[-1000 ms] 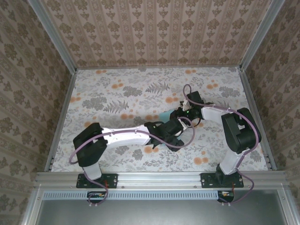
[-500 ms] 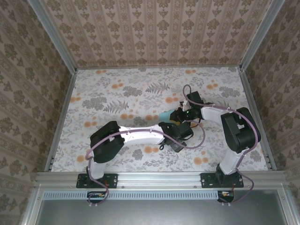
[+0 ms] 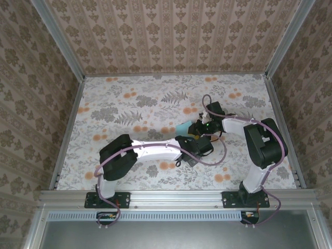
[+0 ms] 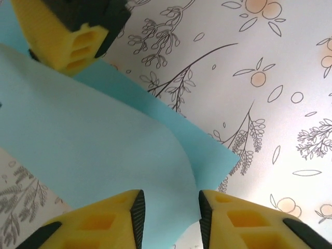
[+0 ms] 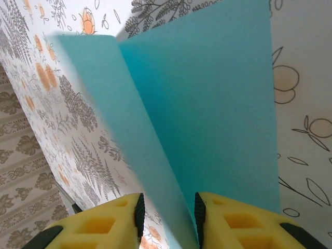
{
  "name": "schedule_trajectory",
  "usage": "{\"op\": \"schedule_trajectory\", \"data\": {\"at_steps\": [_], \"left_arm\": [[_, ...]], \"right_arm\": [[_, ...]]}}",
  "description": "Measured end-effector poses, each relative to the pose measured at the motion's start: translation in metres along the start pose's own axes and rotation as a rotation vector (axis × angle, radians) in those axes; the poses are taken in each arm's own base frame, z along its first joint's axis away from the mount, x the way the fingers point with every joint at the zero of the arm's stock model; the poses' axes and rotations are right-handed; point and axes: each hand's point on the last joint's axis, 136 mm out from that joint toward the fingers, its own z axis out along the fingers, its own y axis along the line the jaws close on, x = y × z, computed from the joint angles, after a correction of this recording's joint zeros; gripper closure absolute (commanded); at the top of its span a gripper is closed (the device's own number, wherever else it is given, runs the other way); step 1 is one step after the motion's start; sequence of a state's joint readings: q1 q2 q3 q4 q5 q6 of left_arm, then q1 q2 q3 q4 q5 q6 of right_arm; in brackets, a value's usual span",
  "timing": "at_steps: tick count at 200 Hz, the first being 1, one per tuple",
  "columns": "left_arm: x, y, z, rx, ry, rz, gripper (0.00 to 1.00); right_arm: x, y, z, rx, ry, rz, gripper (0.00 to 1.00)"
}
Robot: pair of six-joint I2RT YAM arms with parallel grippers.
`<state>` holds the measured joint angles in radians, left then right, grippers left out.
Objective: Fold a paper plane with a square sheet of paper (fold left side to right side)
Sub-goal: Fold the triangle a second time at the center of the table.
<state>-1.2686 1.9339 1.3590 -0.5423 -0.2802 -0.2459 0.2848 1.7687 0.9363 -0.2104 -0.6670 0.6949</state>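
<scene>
Top external: the square sheet of paper [image 3: 182, 127] lies at mid-bench [image 3: 129, 104], largely covered by both wrists. The side-to-side fold is judged to be in progress.

Left wrist: the left gripper [image 4: 168, 207] is seen with its yellow foam fingers [image 4: 98, 225] parted around a curled flap edge; contact cannot be told. The paper is thin, matte, light cyan.

Right wrist: the right gripper [image 5: 166, 210] is parted around a raised flap. Next, the flap is to be laid over and the crease pressed flat.

lab test cell | wallpapered panels [image 3: 176, 36] | floral tabletop [image 3: 124, 104] | aluminium frame [image 3: 176, 197]
</scene>
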Motion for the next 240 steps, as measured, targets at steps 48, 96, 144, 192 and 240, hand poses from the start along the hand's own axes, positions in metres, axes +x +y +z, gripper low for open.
{"op": "schedule_trajectory", "data": {"at_steps": [48, 96, 144, 192, 240], "left_arm": [[0.0, 0.005, -0.014, 0.061, -0.051, -0.062, 0.95], [0.003, 0.013, -0.021, 0.221, -0.11, -0.198, 1.0], [0.004, 0.017, -0.023, 0.396, -0.159, -0.346, 1.0], [0.008, 0.019, -0.021, 0.491, -0.166, -0.433, 1.0], [0.007, 0.028, -0.025, 0.525, -0.182, -0.489, 1.0]], "right_arm": [[0.002, -0.001, 0.0, 0.009, 0.008, -0.006, 0.66], [-0.008, 0.003, -0.009, 0.007, -0.035, -0.022, 0.63], [-0.027, 0.032, -0.058, -0.012, -0.217, -0.128, 0.6], [-0.001, 0.019, -0.085, 0.021, -0.312, -0.171, 0.72], [0.056, -0.01, -0.08, 0.058, -0.303, -0.183, 0.92]]}}
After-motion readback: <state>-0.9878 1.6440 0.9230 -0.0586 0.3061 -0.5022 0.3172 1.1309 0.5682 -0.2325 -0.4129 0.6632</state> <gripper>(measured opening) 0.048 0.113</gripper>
